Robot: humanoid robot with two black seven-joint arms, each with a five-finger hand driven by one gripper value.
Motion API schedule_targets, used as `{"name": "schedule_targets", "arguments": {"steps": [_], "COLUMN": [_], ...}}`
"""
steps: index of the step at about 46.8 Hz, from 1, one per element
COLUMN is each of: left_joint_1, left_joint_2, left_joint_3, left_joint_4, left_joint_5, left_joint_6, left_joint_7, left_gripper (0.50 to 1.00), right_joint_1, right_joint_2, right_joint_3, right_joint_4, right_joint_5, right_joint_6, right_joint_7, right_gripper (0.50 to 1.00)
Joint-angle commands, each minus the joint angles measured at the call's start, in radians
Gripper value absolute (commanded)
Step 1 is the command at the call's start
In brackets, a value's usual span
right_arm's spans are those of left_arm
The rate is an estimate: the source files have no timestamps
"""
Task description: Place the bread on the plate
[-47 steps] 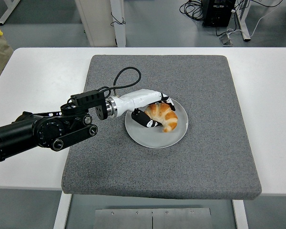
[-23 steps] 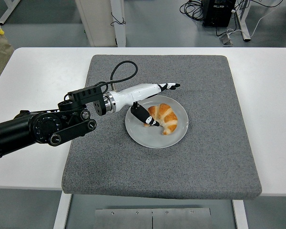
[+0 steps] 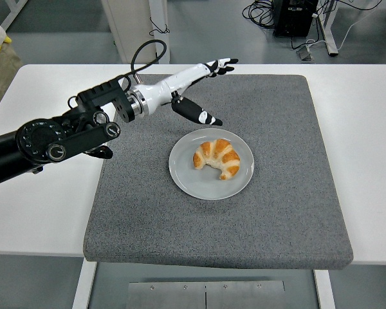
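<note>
On the plate [image 3: 186, 177]: bread [image 3: 216, 158], unobstructed.

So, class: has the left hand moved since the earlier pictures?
Yes. The left hand was at the croissant on the plate; it has now lifted away, up and back toward the mat's far edge, fingers open.

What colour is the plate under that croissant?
Light grey: the plate shows in the head view, with the golden-brown croissant on it.

Bread [image 3: 217, 157] on plate [image 3: 188, 177], plate on mat [image 3: 289, 193]; left hand [image 3: 196, 90] behind plate.
</note>
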Motion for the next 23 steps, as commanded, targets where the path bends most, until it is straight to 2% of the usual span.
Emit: {"name": "schedule_targets", "arguments": {"steps": [1, 9, 18, 23], "left_joint_1": [-0.019, -0.055, -0.101, -0.114], "left_joint_2": [0.022, 0.051, 0.085, 0.088], "left_joint_3": [-0.009, -0.061, -0.090, -0.109], "left_joint_4": [-0.010, -0.010, -0.001, 0.020], "left_joint_5": [-0.024, -0.119, -0.254, -0.338], "left_joint_6": [-0.001, -0.029, -0.038, -0.046], "left_joint_7": [-0.002, 0.002, 0.025, 0.054], "left_gripper": [0.969, 0.969, 0.971, 0.969], "right_joint_1": [-0.001, -0.001, -0.001, -0.001], "right_joint_2": [0.000, 0.000, 0.000, 0.000], "right_joint_3": [0.000, 0.000, 0.000, 0.000], "right_joint_4": [0.000, 0.000, 0.000, 0.000], "right_joint_5": [0.000, 0.000, 0.000, 0.000], "right_joint_6": [0.000, 0.000, 0.000, 0.000], "right_joint_7": [0.000, 0.000, 0.000, 0.000], "right_gripper": [1.000, 1.000, 1.000, 1.000]}}
